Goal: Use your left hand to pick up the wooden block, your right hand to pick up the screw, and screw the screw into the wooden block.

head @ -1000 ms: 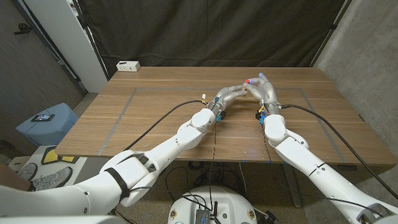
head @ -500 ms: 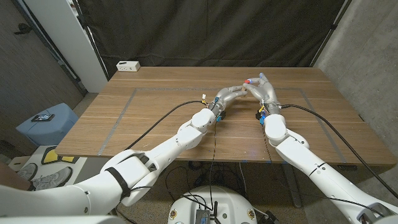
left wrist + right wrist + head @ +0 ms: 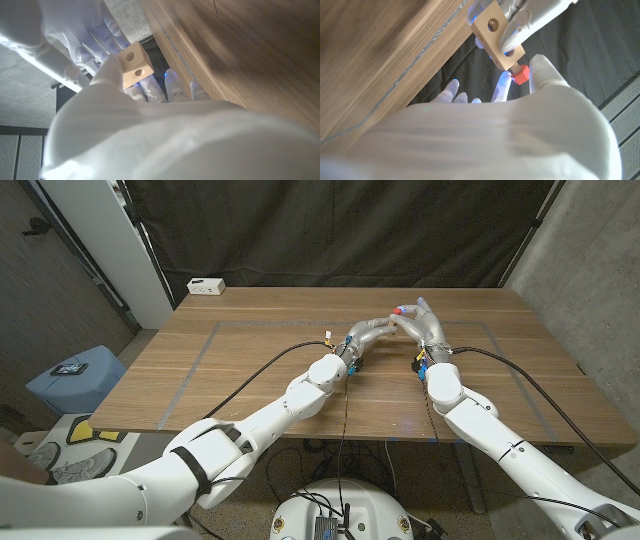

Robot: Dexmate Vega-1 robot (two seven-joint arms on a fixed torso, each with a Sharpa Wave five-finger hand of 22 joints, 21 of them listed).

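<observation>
Above the far middle of the table [image 3: 250,330] my two hands meet. My left hand [image 3: 372,330] grips the pale wooden block [image 3: 134,64], which shows two round holes in the left wrist view. In the right wrist view the block [image 3: 495,37] hangs clear of the table with the left hand's fingers [image 3: 530,15] around it. A red-headed screw [image 3: 521,75] sticks in the block's end face, its thread partly in. My right hand [image 3: 428,325] pinches the red head [image 3: 403,309] between thumb and a finger.
A white box [image 3: 206,285] lies at the table's far left corner. A grey tape rectangle [image 3: 205,350] marks the tabletop. Black cables [image 3: 290,352] run along both forearms. A blue bin [image 3: 78,377] stands on the floor to the left. A dark curtain hangs behind.
</observation>
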